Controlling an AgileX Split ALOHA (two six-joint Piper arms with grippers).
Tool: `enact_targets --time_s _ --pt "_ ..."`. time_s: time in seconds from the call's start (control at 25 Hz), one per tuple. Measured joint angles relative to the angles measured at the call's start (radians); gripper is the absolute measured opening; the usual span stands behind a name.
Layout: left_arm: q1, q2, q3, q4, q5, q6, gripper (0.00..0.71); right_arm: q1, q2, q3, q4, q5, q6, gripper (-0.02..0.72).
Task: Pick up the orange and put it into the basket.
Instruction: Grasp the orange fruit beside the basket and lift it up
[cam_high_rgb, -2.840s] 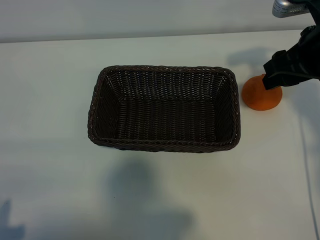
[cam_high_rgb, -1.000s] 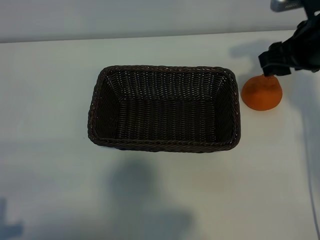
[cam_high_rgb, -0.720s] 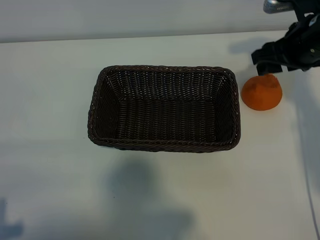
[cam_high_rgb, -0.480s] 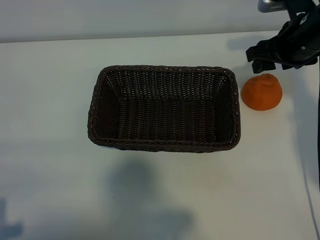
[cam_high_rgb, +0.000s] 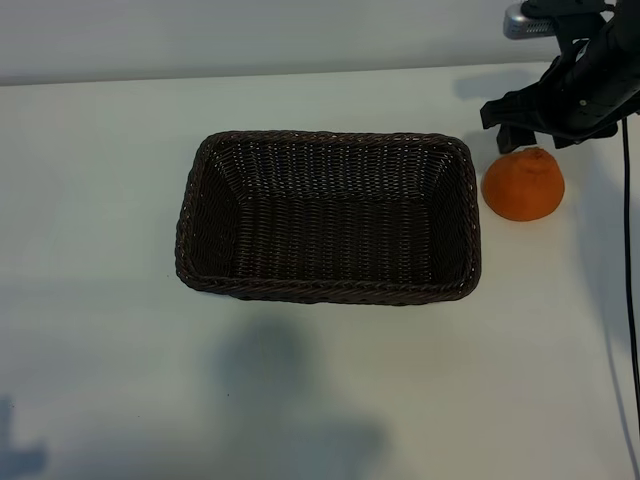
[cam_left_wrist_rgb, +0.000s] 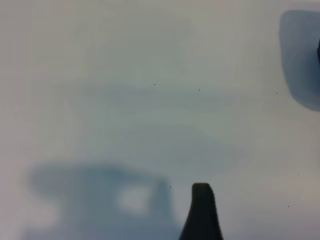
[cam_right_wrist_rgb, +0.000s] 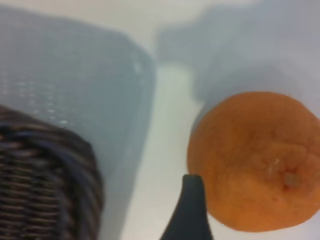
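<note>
A: How does the orange (cam_high_rgb: 523, 184) look, and where is it?

B: It is round and matte, with a small bump on top. It sits on the white table (cam_high_rgb: 100, 150), just beside the right short side of the basket (cam_high_rgb: 328, 216), not inside it. The basket is dark brown wicker and has nothing in it.

A: And the right gripper (cam_high_rgb: 530, 120)?

B: It hangs above the far side of the orange. Its jaws stand wide apart and hold nothing. In the right wrist view one dark finger (cam_right_wrist_rgb: 188, 210) shows next to the fruit; whether it touches, I cannot tell.

A: The left gripper (cam_left_wrist_rgb: 201, 212)?

B: Only one fingertip shows in its own wrist view, over bare table. It is released too, holding nothing.
</note>
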Motion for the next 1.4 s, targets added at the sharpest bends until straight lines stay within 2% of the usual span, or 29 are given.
enact_targets --time_s 0.16,0.28,0.8,1.4 --pt "0.000 0.000 0.000 0.000 0.000 0.000 0.571 0.000 0.011 -0.010 -0.069 -0.009 0.036 0.594" --pt "0.000 0.000 0.000 0.000 0.000 0.000 0.571 0.000 0.013 -0.010 -0.093 -0.014 0.060 0.594" --pt "0.000 0.000 0.000 0.000 0.000 0.000 0.571 0.000 0.016 -0.010 -0.096 -0.049 0.063 0.594" --pt "0.000 0.000 0.000 0.000 0.000 0.000 0.571 0.000 0.092 -0.012 -0.098 -0.036 0.063 0.594"
